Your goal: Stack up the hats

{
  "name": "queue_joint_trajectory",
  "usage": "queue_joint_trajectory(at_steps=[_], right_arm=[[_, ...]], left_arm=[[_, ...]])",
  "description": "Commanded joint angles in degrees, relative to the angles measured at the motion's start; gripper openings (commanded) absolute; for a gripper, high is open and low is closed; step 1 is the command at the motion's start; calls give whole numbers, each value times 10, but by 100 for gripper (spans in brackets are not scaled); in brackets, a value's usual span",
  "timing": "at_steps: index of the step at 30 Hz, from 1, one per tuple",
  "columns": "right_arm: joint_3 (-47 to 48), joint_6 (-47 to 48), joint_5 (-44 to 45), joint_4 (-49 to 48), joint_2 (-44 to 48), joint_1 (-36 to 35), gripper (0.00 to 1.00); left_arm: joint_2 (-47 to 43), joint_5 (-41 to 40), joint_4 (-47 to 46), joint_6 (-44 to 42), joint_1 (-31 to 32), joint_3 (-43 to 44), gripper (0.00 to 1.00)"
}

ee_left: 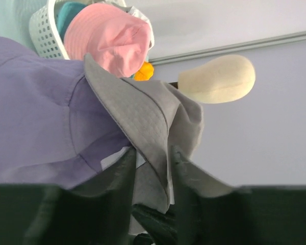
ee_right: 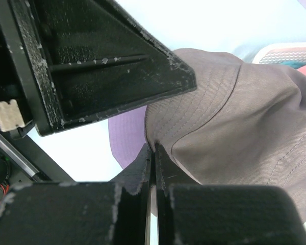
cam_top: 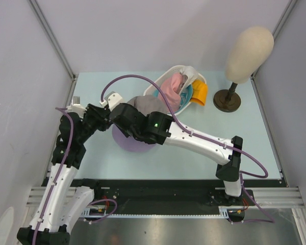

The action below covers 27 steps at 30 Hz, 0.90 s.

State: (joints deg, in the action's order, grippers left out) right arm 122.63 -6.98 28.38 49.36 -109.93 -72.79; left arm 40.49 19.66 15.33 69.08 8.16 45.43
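Observation:
A grey hat [cam_top: 148,104] hangs over the lavender hat [cam_top: 133,144], which lies flat on the table. My right gripper [ee_right: 154,148] is shut on the grey hat's [ee_right: 229,122] brim edge, with the lavender hat [ee_right: 125,132] below. My left gripper [ee_left: 153,157] has its fingers on either side of the grey brim [ee_left: 143,117], still apart with a gap beside the cloth. The lavender hat [ee_left: 35,112] fills the left of the left wrist view. The pink hat [cam_top: 171,87], teal hat [cam_top: 186,100] and orange hat [cam_top: 200,94] sit in the basket.
The white basket [cam_top: 163,79] stands at the back centre of the table. A beige mannequin head [cam_top: 249,53] on a dark round stand [cam_top: 227,100] is at the back right. Both arms cross over the table's left-middle. Grey walls close in on three sides.

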Motion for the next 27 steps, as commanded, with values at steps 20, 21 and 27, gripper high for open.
queue_joint_trajectory(at_steps=[20, 21, 27], right_arm=[[44, -3, 26, 33, 85, -1, 88], [48, -6, 21, 35, 89, 12, 88], [27, -38, -66, 28, 109, 96, 87]], left_arm=[[10, -18, 66, -152, -68, -32, 0], [12, -20, 66, -155, -70, -39, 0], [35, -20, 31, -173, -80, -81, 0]])
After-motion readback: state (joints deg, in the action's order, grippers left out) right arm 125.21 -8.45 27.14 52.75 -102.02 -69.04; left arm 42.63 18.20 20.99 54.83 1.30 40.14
